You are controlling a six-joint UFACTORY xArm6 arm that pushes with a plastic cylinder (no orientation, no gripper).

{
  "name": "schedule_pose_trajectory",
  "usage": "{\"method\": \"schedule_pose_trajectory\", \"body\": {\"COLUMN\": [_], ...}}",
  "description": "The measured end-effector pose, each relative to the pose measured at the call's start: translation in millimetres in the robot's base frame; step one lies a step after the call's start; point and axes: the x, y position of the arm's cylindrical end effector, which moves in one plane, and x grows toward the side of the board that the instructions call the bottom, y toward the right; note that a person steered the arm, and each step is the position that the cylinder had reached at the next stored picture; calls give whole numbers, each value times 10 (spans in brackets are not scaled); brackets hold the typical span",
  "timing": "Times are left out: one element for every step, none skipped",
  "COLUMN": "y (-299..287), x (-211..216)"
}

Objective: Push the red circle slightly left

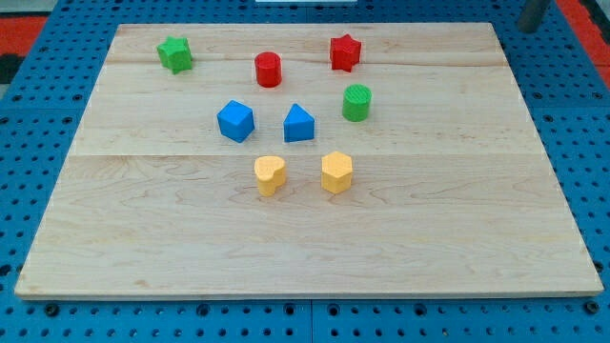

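Observation:
The red circle [269, 70], a short red cylinder, stands near the top of the wooden board [305, 238], left of centre. A red star [344, 52] lies to its right and a green star [175, 53] far to its left. Below it are a blue cube [235, 121] and a blue triangular block [298, 124]. A green cylinder [356, 102] stands at the lower right of the red circle. A dark rod shows at the view's top right corner; my tip [525, 30] is off the board's top right corner, far right of the red circle.
A yellow heart [270, 175] and a yellow hexagon [336, 172] sit near the board's middle. A blue perforated table [591, 143] surrounds the board on all sides.

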Motion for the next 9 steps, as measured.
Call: {"method": "schedule_pose_trajectory", "body": {"y": [1,2,6,88,82,121,121,-63,-625], "x": [-4,-4,-10,-106,-98,-83,-75,-65,-14]}}
